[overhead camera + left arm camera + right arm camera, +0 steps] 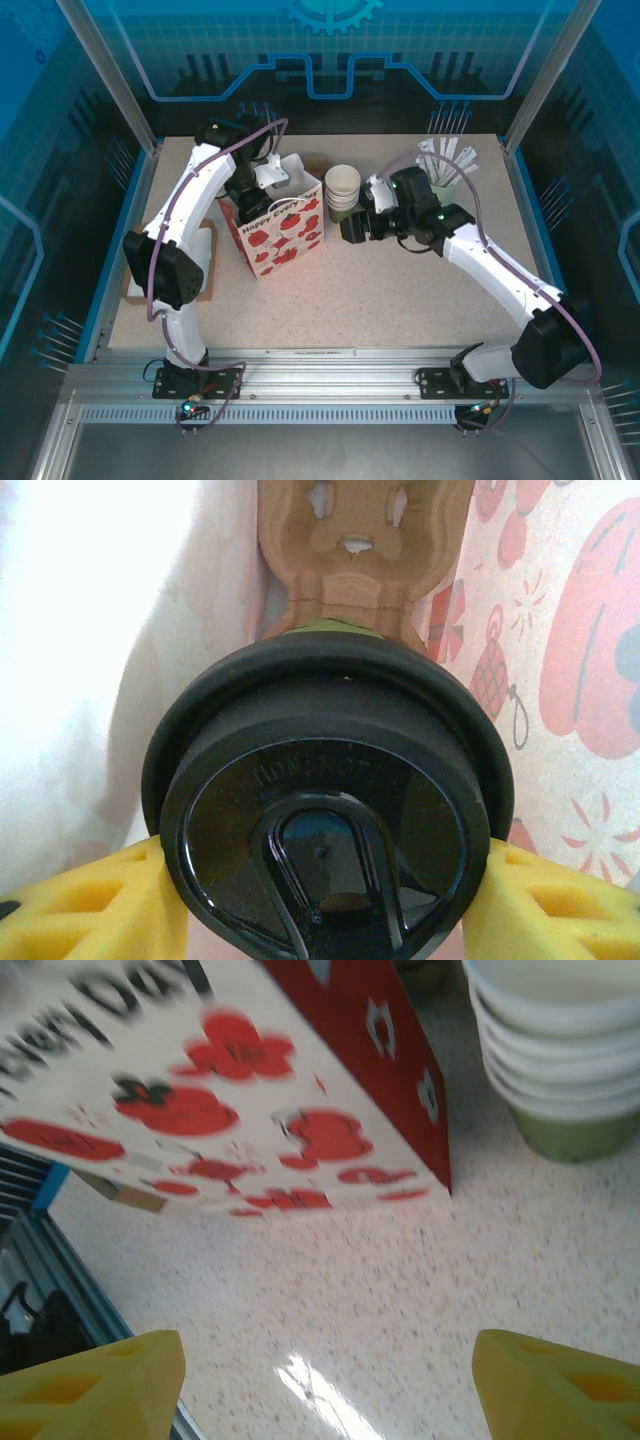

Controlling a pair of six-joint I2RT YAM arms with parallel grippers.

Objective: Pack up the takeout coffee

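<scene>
A speckled beige table carries a white paper bag with red prints, standing open at the top. Just right of the bag, the right gripper hangs over bare tabletop, its yellow fingers spread wide and holding nothing. A stack of olive-green lidless paper cups stands behind it, also right of the bag. The left gripper reaches inside the bag, its fingers pressed against both sides of the olive-green paper takeout coffee cup with a round black plastic lid, next to a brown moulded-cardboard carrier.
</scene>
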